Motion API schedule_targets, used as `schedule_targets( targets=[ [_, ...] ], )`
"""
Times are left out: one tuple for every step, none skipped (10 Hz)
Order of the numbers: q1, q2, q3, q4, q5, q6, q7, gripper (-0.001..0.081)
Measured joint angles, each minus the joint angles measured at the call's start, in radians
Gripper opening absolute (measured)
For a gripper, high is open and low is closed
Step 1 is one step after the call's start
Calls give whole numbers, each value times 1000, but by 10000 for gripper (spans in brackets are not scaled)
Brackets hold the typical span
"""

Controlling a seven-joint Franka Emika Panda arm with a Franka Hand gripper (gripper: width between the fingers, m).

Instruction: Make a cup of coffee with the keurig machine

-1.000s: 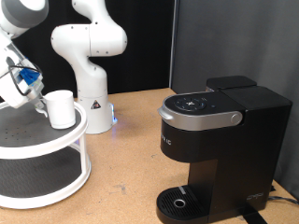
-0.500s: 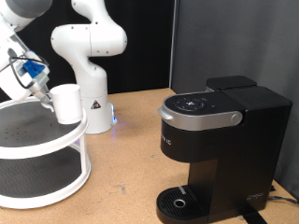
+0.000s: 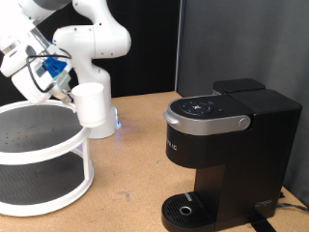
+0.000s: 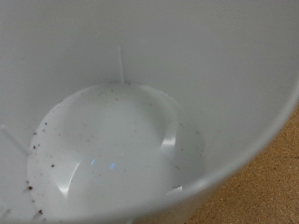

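Black curtain hangs behind a brown cork-textured table [image 3: 135, 135]. At nine o'clock in the exterior view stands a round white two-tier stand [image 3: 43, 159] with speckled grey shelves. Just past its upper rim, at about ten o'clock, the hand [image 3: 64, 89] pinches the cup [image 3: 95, 104] by its rim, holding it upright in the air, clear of the shelf and in front of the arm's white base. The cup is a plain, smooth white cylinder; the wrist view looks straight into it [image 4: 121, 112] and shows a glossy empty bottom dotted with dark specks.

At four o'clock sits the keurig machine [image 3: 222, 155], boxy matte black with a silver-grey arched lid and a round drip tray [image 3: 183, 208] at its foot, still bare.

I judge the carrying step to be in hand: the cup is lifted off the stand and well apart from the machine.
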Motion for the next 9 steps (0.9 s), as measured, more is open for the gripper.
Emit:
schedule_targets(
  targets=[
    [16,16,17,16,18,10,34,64],
    [32,33,28,32,32,16,45,64],
    [42,56,31,48,38,17,45,64],
    [41,56,30,46,38,17,45,64],
    [41,56,32,42,47,26,64,64],
    [42,55,41,32,77,68,99,64],
    [45,53,62,17,114,125,141,64],
    [48,52,86,3,141,173,178,64],
    [53,52,107,-5,152,199,204,64]
  ],
)
